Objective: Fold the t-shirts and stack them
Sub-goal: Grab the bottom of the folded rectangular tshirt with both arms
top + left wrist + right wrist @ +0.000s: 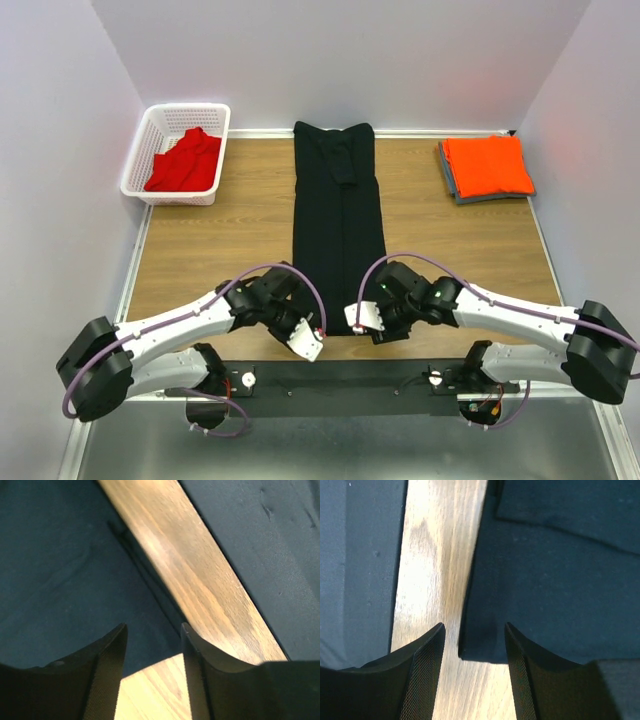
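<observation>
The black t-shirt (338, 225) lies folded into a long narrow strip down the middle of the table. My left gripper (312, 340) is open at its near left corner. In the left wrist view the gripper (153, 627) straddles that corner of the black cloth (65, 570). My right gripper (358, 318) is open at the near right corner. In the right wrist view the gripper (474, 625) has the cloth's corner (485, 640) between its fingers. The red t-shirt (185, 162) lies bunched in the white basket (142, 150). The orange t-shirt (488, 165) lies folded at the far right.
The orange shirt rests on a grey pad (452, 182). The basket stands at the far left corner. White walls close in the table on the left, back and right. A black rail (340, 378) runs along the near edge between the arm bases.
</observation>
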You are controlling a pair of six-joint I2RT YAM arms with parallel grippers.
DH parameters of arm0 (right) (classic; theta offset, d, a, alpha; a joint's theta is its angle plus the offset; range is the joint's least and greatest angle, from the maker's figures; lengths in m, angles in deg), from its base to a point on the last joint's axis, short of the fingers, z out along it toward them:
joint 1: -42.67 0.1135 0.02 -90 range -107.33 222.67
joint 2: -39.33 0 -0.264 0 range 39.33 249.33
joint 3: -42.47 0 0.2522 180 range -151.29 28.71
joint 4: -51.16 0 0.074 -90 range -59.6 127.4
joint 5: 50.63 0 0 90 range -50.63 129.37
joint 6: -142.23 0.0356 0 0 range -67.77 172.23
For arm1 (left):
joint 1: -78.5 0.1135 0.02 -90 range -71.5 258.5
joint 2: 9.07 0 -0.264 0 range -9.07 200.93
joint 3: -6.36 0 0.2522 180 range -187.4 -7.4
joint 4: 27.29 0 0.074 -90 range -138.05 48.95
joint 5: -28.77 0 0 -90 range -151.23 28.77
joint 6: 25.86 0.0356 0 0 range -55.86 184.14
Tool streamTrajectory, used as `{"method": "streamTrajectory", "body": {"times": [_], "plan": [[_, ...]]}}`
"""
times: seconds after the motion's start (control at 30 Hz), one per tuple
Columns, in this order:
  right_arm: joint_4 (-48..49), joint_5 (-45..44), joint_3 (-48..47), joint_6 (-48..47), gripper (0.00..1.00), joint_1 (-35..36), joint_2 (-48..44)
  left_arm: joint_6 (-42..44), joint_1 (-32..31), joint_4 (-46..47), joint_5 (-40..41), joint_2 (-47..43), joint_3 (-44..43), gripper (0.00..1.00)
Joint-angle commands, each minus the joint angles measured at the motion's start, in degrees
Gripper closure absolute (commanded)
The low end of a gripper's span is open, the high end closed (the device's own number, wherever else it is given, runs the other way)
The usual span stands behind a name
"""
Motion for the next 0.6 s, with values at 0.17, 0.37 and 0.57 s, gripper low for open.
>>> {"method": "streamTrajectory", "body": {"times": [0.17,0.37,0.57], "plan": [[4.94,-3.27,4.06,-3.53,0.46,1.62,1.75,0.10,-4.82,2.70,4.93,3.82,1.45,0.41],[4.94,-4.06,5.65,-3.97,0.43,3.02,1.75,-0.94,-5.62,2.00,5.98,7.25,-0.04,0.37],[5.73,-4.85,6.44,-3.62,0.42,3.55,3.33,-3.49,-6.15,3.14,9.58,8.57,-1.36,0.45]]}}
